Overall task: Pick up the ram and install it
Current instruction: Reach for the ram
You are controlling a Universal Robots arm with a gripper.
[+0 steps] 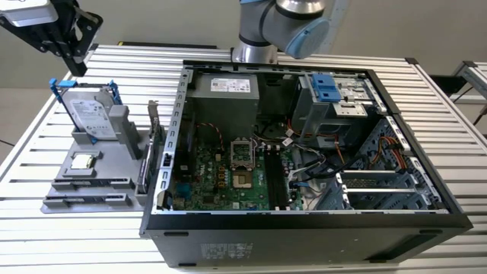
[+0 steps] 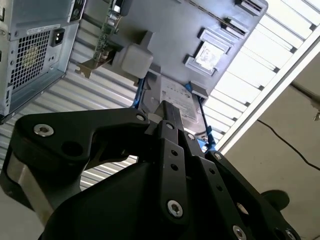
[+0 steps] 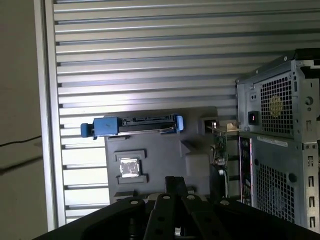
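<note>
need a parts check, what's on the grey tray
A hard drive upright in blue brackets, a square chip lying flat, a green board on edge beside the case. The drive covers the tray behind it.

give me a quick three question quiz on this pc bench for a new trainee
1. True or false: the gripper is outside the computer case.
2. What colour are the brackets on the hard drive?
3. The processor chip lies on: A the gray tray, B a cardboard box, C a person's hand.
Key: 1 true; 2 blue; 3 A.
</note>
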